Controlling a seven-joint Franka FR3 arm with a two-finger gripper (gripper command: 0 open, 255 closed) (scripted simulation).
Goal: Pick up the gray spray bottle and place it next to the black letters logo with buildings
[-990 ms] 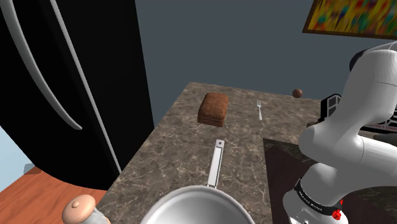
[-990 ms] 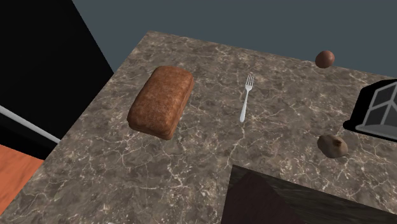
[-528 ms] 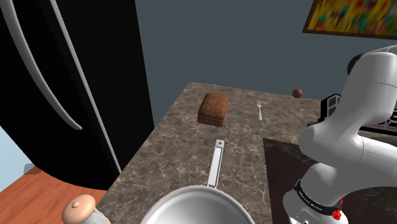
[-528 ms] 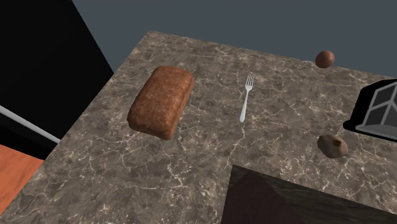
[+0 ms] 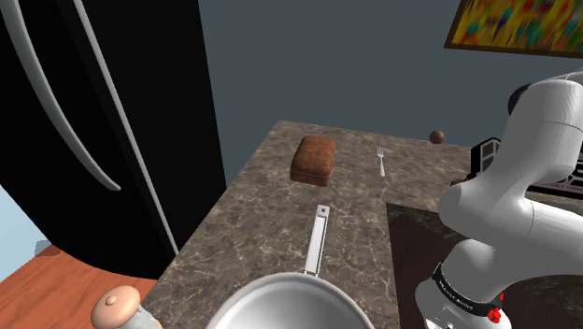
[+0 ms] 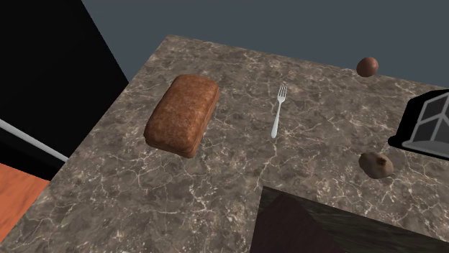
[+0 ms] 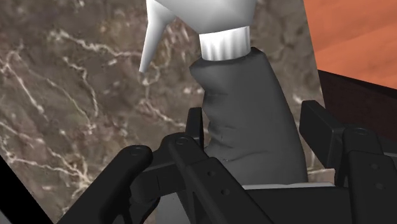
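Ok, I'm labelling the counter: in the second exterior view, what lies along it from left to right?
Brown loaf → fork → small brown ball → black boxy object at the right edge.

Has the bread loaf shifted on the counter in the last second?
No. The loaf sits where it was, same gap and angle to the fork.

The shoulder view looks past the arm [image 5: 523,187] toward the loaf [image 5: 313,160] from far back. The second exterior view looks down on the loaf from close. Both show the fork [image 5: 380,161] beside it. The wrist view sits right by the bottle [image 7: 245,121].
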